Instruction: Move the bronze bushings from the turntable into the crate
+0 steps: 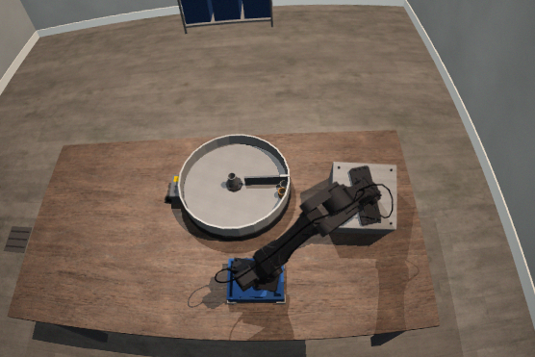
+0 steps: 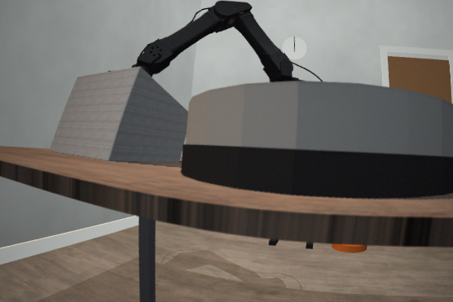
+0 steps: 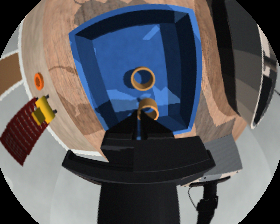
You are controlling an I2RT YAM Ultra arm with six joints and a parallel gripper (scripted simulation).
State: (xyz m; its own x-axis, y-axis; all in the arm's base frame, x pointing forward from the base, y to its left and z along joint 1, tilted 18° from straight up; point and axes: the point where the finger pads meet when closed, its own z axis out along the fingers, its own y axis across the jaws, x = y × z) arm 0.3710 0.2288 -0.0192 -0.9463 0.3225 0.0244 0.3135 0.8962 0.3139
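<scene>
I hang over the crate (image 3: 84, 63) so a release drops straight in. My gripper (image 3: 138, 113) has its jaws clamped, apparently on a bronze bushing (image 3: 149, 106). Another ring (image 3: 143, 79) lies inside; one more (image 1: 280, 191) waits on the turntable (image 1: 231, 139).

Turntable (image 2: 318, 112) contents hidden, exterior view.

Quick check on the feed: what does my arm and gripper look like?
The arm is matte black with boxy links and rounded joint housings, no visible markings. A thin black cable loops beside its grey pedestal, another near the wrist. The gripper is a broad black block, with dark narrow fingers.
</scene>
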